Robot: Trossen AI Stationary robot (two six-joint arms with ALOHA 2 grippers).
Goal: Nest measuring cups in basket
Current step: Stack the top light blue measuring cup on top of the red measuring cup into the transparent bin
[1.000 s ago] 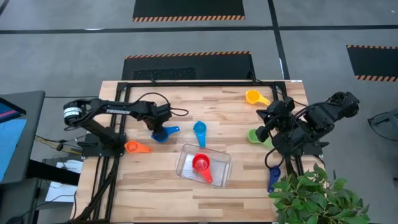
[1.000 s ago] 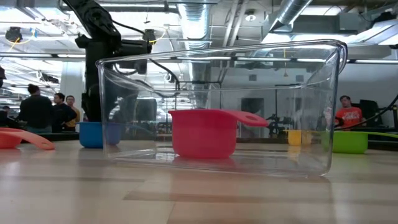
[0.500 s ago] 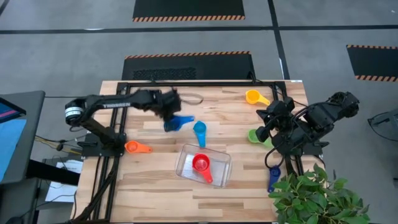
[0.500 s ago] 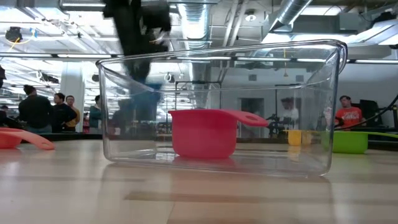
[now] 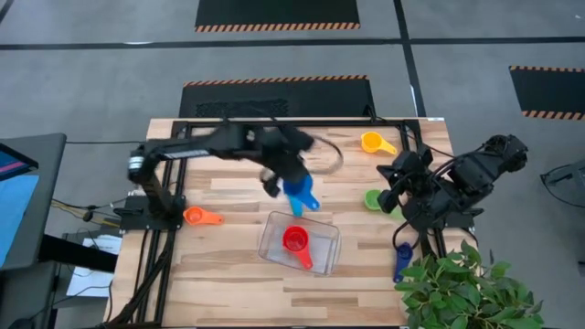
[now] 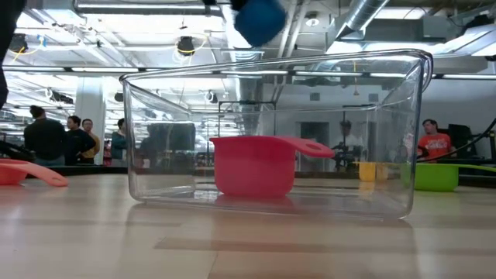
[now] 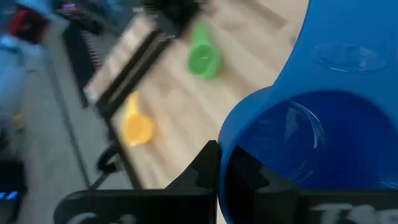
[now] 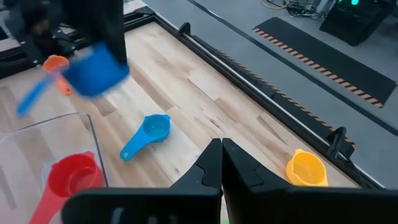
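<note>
While the left gripper (image 5: 285, 183) holds a blue cup (image 8: 94, 70) in its fingers above the surface (image 5: 228, 274), one red cup (image 5: 294, 241) sits in the basket (image 5: 324, 259); the right gripper's (image 5: 391, 192) fingers look closed.

Worktop (image 5: 238, 283): light wood planks, framed by black rails. Potted plant (image 5: 466, 291): green leaves overlapping the worktop's near right corner. Floor: grey, with black mats edged in orange-black hazard stripes (image 5: 277, 13). Dark monitor stand (image 5: 23, 183) beside the worktop's left edge. Background: several people (image 6: 46, 136) standing at left; 1 person in a red shirt (image 6: 432, 141) at right. Ceiling ducts (image 6: 372, 19) overhead.
</note>
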